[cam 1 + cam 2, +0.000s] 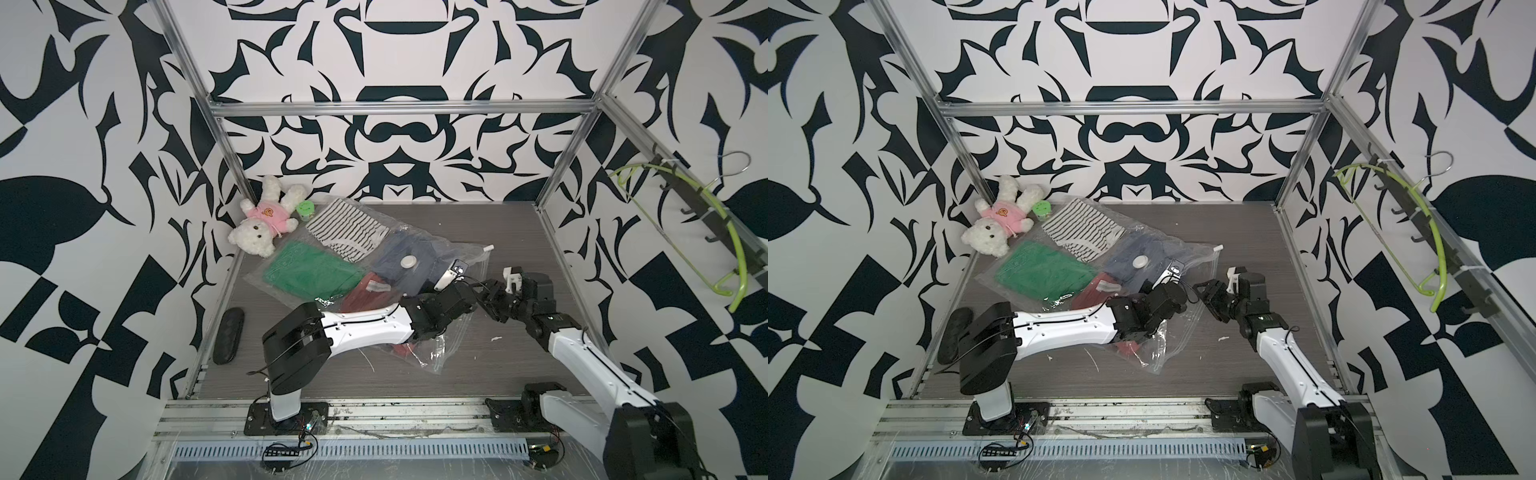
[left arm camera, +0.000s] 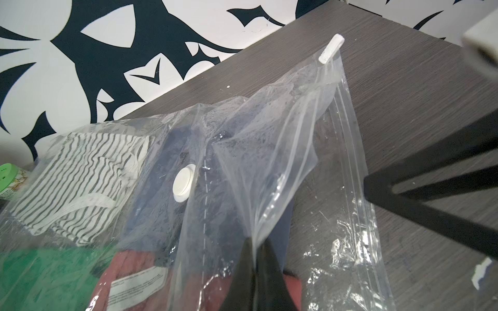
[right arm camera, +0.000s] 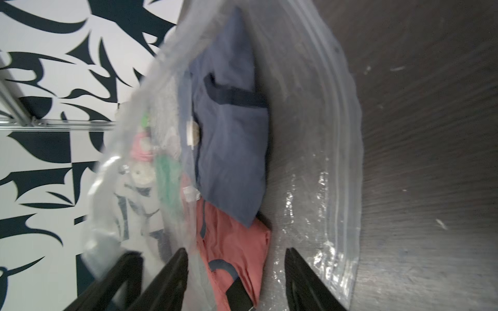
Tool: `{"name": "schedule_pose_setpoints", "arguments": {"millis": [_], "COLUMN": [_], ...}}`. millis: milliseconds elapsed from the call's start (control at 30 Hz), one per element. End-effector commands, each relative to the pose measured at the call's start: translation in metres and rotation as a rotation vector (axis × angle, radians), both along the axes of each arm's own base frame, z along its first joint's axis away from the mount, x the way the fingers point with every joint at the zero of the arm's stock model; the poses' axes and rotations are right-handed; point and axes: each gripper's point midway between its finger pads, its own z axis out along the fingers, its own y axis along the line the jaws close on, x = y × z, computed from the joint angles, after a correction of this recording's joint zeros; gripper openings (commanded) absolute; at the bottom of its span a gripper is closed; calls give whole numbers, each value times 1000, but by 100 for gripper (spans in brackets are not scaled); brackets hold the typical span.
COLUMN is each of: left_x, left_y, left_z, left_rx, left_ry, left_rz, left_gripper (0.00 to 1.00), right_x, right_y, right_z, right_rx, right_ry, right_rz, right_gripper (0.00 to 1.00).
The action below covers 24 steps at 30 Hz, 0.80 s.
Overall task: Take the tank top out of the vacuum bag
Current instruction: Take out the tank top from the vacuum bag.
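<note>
The clear vacuum bag (image 1: 459, 246) lies across the table with its white valve (image 1: 408, 261) on top. Folded clothes lie inside: striped (image 1: 345, 226), green (image 1: 311, 272), blue (image 3: 231, 134) and red (image 3: 234, 242). Which one is the tank top I cannot tell. My left gripper (image 2: 254, 241) is shut on the bag's upper plastic layer near the zip edge and holds it raised. My right gripper (image 3: 237, 258) stands open at the bag's mouth, and the red garment shows between its fingers. In a top view it (image 1: 489, 289) sits just right of the left gripper (image 1: 435, 283).
A white teddy bear (image 1: 262, 224) and a green-lidded jar (image 1: 306, 209) sit at the back left by the bag. A black case (image 1: 227, 334) lies at the left edge. A green hanger (image 1: 706, 232) hangs on the right rail. The zip slider (image 2: 331, 48) is at the bag's far corner.
</note>
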Motion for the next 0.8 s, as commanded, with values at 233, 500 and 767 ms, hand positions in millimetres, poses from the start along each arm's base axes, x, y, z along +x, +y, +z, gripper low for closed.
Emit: {"name": "schedule_pose_setpoints", "arguments": {"millis": [233,500,767], "left_x": [4,3,2], "left_y": [3,7,8], "left_z": [13,16,16], "left_rx": [-42,-54,-56], "left_ry": [-16,-23,-22], "left_rz": [6,10,9], "left_gripper": [0,0,0], "right_x": [55,77,84], "right_y": [54,62,68], "right_z": [0,-33,-63], "right_rx": [89,148,192], "right_ry": [-138,-119,-64], "right_rz": [166,69,22], "right_gripper": [60,60,62]}}
